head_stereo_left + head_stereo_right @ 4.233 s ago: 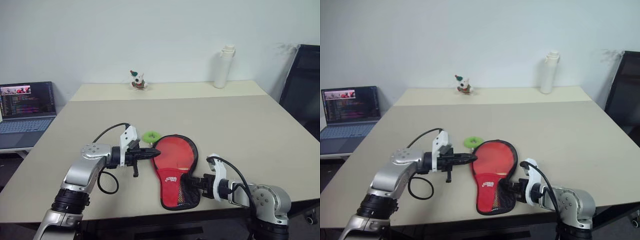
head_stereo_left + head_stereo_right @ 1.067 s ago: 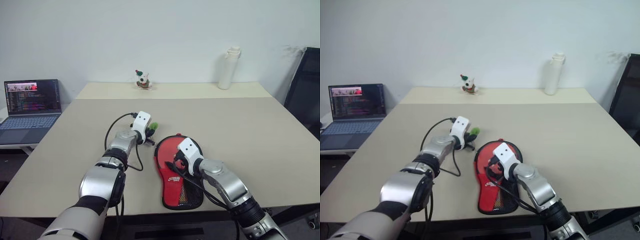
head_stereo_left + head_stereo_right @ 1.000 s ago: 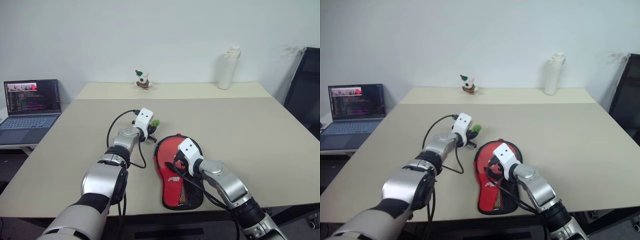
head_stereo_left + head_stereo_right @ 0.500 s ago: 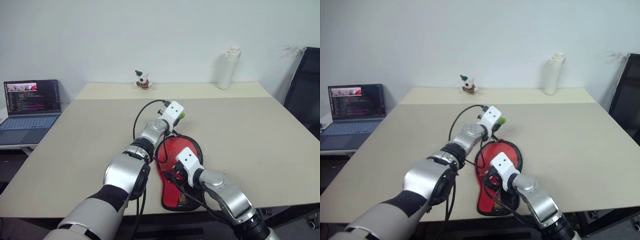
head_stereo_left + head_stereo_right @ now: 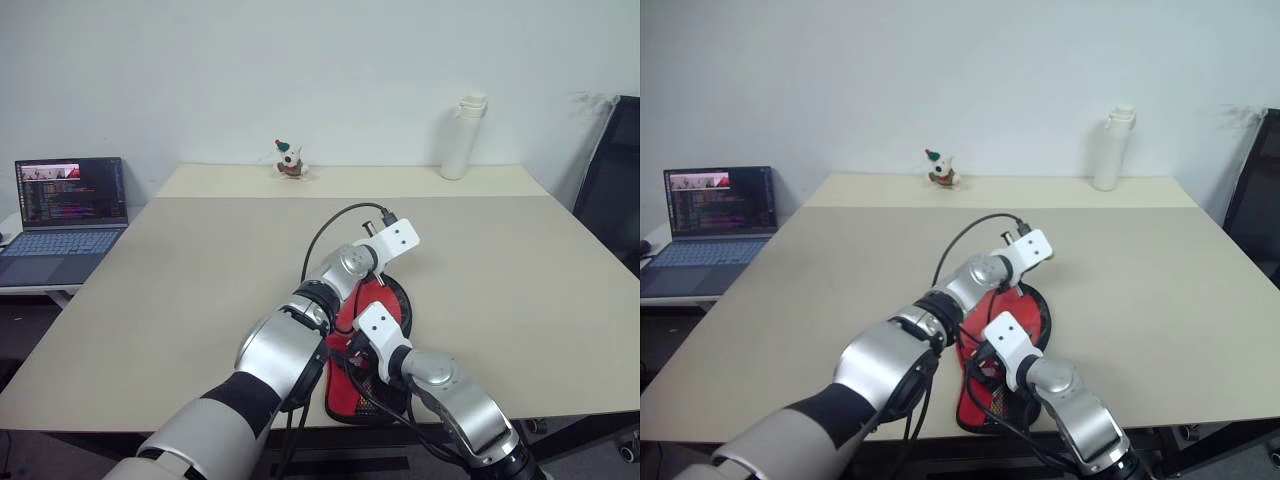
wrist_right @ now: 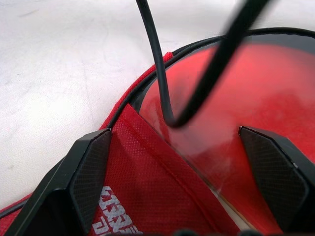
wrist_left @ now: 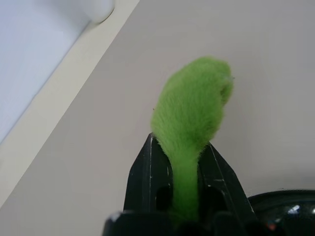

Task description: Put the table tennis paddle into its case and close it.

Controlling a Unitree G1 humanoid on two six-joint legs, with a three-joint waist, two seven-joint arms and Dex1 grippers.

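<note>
The case (image 5: pixel 343 392) lies open near the table's front edge, black outside with a red panel (image 6: pixel 147 191) bearing white lettering. Inside it lies the table tennis paddle, its red blade (image 6: pixel 266 83) partly under the panel's edge; the handle is hidden. My right gripper (image 6: pixel 172 132) is open down at the case, its fingers (image 6: pixel 91 172) spread wide astride the red panel's edge without gripping it. My left arm (image 5: pixel 345 270) reaches across the case's round end. The left gripper (image 7: pixel 179 147) is shut on a green fuzzy thing (image 7: pixel 194 103), held above the bare tabletop.
A black cable (image 6: pixel 160 73) from the left arm hangs across the case in front of the right gripper. At the table's far edge stand a white bottle (image 5: pixel 460 137) and a small toy figure (image 5: pixel 289 160). There is a laptop (image 5: pixel 65 200) left of the table and a black chair (image 5: pixel 612 170) at the right.
My left arm has swung to the right across the case's round end, carrying the green fuzzy thing and rolling its wrist. The right gripper has drawn back a little and opened.
</note>
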